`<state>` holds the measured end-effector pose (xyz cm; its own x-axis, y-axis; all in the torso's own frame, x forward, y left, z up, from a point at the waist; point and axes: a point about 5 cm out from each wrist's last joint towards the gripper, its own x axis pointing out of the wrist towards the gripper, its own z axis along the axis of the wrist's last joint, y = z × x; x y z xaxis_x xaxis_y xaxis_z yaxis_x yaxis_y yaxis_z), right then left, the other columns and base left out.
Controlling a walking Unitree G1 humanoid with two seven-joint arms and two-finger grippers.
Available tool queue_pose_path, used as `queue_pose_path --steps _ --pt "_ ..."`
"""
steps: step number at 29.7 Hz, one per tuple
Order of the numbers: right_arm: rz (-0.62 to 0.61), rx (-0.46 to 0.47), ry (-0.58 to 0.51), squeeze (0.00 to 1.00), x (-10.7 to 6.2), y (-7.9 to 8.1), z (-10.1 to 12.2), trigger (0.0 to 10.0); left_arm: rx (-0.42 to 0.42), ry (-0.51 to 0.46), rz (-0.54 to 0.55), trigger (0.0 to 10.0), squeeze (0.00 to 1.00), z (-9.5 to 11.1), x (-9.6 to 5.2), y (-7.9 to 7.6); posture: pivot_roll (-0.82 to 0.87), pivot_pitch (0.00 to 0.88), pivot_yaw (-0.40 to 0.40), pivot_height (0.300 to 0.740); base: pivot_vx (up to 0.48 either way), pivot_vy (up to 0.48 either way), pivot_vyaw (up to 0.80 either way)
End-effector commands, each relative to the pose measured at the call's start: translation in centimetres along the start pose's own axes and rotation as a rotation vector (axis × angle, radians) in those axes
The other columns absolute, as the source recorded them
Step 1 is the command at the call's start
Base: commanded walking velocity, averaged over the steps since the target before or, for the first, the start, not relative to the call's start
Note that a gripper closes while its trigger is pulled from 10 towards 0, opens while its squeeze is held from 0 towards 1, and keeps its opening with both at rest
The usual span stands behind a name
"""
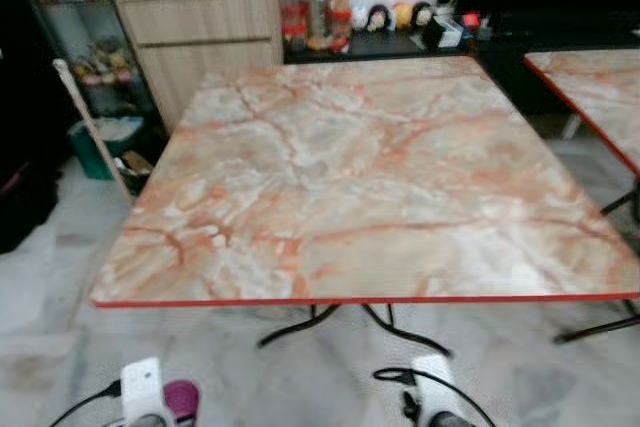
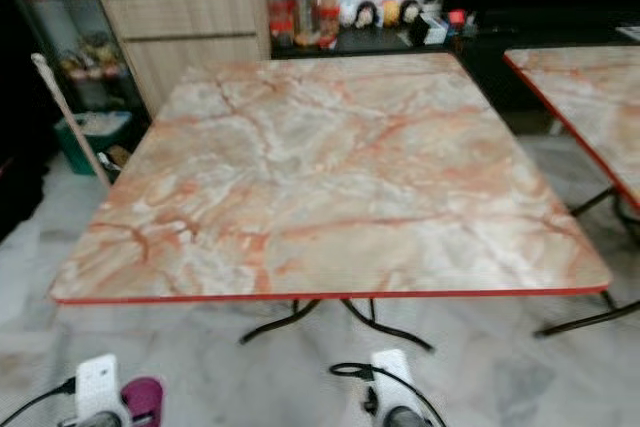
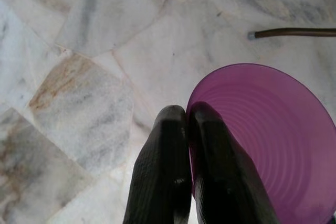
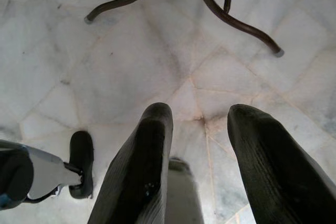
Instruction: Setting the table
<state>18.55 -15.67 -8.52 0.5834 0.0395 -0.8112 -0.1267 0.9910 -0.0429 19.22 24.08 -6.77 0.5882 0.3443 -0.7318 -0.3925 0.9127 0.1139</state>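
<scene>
**Cup pinched in left gripper, table bare**

Left gripper [image 3: 188, 116] low at near left, over the marble floor [image 3: 79, 51]. Its fingers [image 3: 163, 166] are pressed together on the rim of a purple cup [image 3: 262, 145]: one finger outside the wall, one inside. Cup is tilted, mouth facing the wrist camera, ribbed inside visible. In the head view the cup [image 1: 182, 399] sits just right of the left wrist, short of the table's near edge.

Right gripper [image 4: 202, 116] at near right, fingers spread with nothing between them, floor tiles showing through the gap. It points toward the table legs [image 4: 210, 9], dark curved metal with capped feet on the floor.

Table [image 1: 370, 177]: square, orange-veined marble-look top with red edging, straight ahead. Second table [image 1: 600, 97] of the same pattern at far right, apart from the first.

Beyond the far edge: wood cabinet [image 1: 205, 42] at left, jars with red lids [image 1: 315, 12] just right of it, small figurines [image 1: 395, 15] on a dark low shelf. Green bin [image 1: 100, 142] at far left beside a leaning stick [image 1: 92, 127]
</scene>
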Motion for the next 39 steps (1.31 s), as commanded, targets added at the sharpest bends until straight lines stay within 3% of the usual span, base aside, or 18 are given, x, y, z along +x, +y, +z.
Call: queue_pose_path --steps 1,39 --pt "-0.019 0.008 0.018 0.00 -0.1 -0.7 -0.5 10.0 0.007 0.003 -0.011 10.0 0.00 -0.2 -0.1 -0.4 -0.12 0.000 0.061 0.740 0.000 -0.439 0.00" --pt "-0.027 0.038 0.021 0.00 -0.2 -1.0 -0.9 10.0 0.085 0.016 -0.070 10.0 0.00 -0.7 -0.2 -1.5 -0.16 0.000 0.078 0.740 0.000 -0.445 -0.03"
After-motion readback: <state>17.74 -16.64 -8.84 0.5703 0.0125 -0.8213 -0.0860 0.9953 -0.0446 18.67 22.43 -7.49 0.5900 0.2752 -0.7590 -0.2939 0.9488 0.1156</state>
